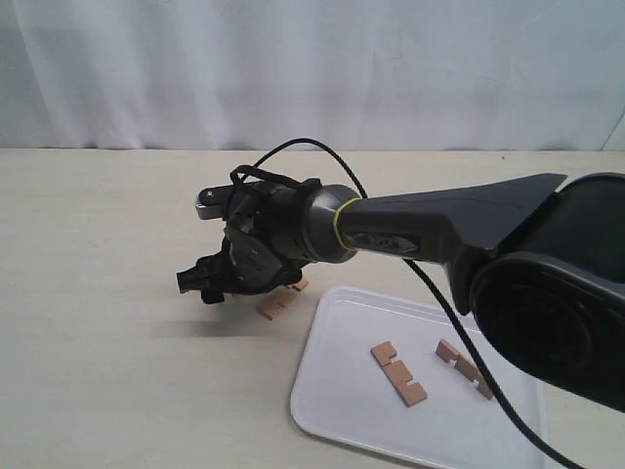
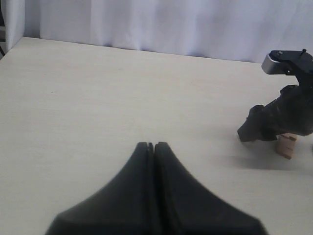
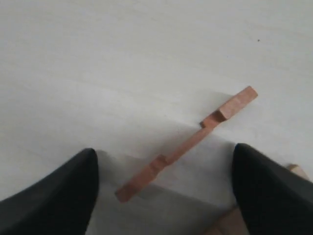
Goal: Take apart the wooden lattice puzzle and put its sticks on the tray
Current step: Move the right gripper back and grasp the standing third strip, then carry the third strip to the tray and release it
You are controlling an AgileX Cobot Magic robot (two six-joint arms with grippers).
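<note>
No joined lattice puzzle is in view, only loose reddish-brown notched sticks. Two sticks (image 1: 398, 374) (image 1: 464, 368) lie on the white tray (image 1: 337, 391). Beside the tray's far left corner, a stick (image 1: 278, 301) rests on the table, under my right gripper (image 1: 205, 283). In the right wrist view this stick (image 3: 186, 147) stands on edge, slanted between the fingers (image 3: 63, 191) of the open right gripper (image 3: 165, 149), touching neither. Part of another stick (image 3: 230, 223) shows beside it. My left gripper (image 2: 150, 145) is shut and empty, well left of the right gripper (image 2: 274, 122).
The right arm (image 1: 439, 230) reaches in from the right above the tray's far edge, with a black cable (image 1: 430, 293) hanging over the tray. A white curtain (image 1: 312, 68) closes off the back of the pale tabletop (image 1: 117, 322).
</note>
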